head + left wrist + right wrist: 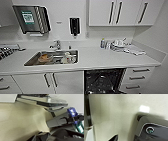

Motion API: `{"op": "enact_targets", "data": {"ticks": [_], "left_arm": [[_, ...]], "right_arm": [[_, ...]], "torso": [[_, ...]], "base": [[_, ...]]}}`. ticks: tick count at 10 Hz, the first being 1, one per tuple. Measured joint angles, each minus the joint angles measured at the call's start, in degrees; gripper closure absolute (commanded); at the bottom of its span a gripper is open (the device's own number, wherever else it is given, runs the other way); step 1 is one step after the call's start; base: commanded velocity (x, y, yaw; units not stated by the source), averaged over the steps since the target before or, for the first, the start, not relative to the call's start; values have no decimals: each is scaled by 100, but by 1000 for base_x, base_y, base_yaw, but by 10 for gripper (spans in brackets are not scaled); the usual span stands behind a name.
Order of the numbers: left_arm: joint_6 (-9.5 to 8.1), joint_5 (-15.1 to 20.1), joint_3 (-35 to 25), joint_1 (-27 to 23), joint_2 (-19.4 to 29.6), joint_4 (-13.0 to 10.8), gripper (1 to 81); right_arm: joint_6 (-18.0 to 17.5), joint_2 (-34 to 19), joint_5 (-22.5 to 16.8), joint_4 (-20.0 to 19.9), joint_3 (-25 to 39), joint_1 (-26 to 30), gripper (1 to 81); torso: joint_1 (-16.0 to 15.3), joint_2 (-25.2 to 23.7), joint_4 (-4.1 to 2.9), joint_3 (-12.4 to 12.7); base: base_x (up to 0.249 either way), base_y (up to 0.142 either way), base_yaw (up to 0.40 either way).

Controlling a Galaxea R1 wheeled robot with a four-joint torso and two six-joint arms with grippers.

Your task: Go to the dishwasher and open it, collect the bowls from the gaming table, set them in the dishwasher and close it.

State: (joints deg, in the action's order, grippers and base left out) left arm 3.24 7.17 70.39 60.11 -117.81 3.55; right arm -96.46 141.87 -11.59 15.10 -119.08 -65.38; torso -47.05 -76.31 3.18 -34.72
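While the head camera looks down on a white kitchen counter (100, 58), the dishwasher (103, 80) sits at about five o'clock in that view, under the counter's front edge, its dark interior exposed between a white cabinet door (67, 82) and a stack of drawers (137, 77). A steel sink (53, 58) is sunk into the counter at about nine o'clock from the centre, with dishes lying in it and a tap (57, 45) behind it. Toward two o'clock, bottles and crockery (117, 45) stand grouped near the back wall. On the wall hang a paper dispenser (31, 19) at ten o'clock and a dark soap dispenser (74, 25) near twelve; white wall cabinets (122, 12) fill the one o'clock corner.

From the left wrist, the lowered dishwasher door shows edge-on with its bar handle (56, 109) above a pale floor (22, 121). The right wrist looks at speckled pale floor too. Whether either gripper is released or clenched cannot be told.
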Motion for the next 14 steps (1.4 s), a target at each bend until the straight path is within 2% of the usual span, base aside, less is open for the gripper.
{"op": "enact_targets", "data": {"ticks": [2, 3, 5, 7, 9, 12, 14], "left_arm": [[0, -50, 144, -11, -66, 0, 10], [2, -56, 296, 48, -94, -2, 10], [4, -59, 756, 301, -132, -2, 10], [20, -80, 1351, 585, -258, -2, 10], [22, -100, 1872, 879, -411, 0, 10], [80, -141, 2377, 1420, -831, -2, 10], [100, -224, 2603, 1651, -1096, -2, 10]], "right_arm": [[134, -34, 88, 38, 56, 127, 10], [416, -91, 74, 193, 102, 107, 10], [1378, -128, 137, 813, 229, 2, 10], [2442, -249, 567, 1507, 612, -273, 10], [3109, -439, 1052, 2142, 822, -827, 10], [3495, -472, 1468, 3202, 863, -1392, 10], [3547, -249, 1641, 3469, 780, -1549, 10]], "torso": [[-2, 2, 0, 0], [-2, 2, 0, 0], [-2, 2, 0, 0], [-2, 2, 0, 0], [-2, 2, 0, 0], [20, 31, 0, 2], [206, 315, 0, 2]], "base": [[0, 0, 0], [0, 0, 0], [0, 0, 0], [0, 0, 0], [0, 0, 0], [0, 0, 0], [0, 0, 0]]}}
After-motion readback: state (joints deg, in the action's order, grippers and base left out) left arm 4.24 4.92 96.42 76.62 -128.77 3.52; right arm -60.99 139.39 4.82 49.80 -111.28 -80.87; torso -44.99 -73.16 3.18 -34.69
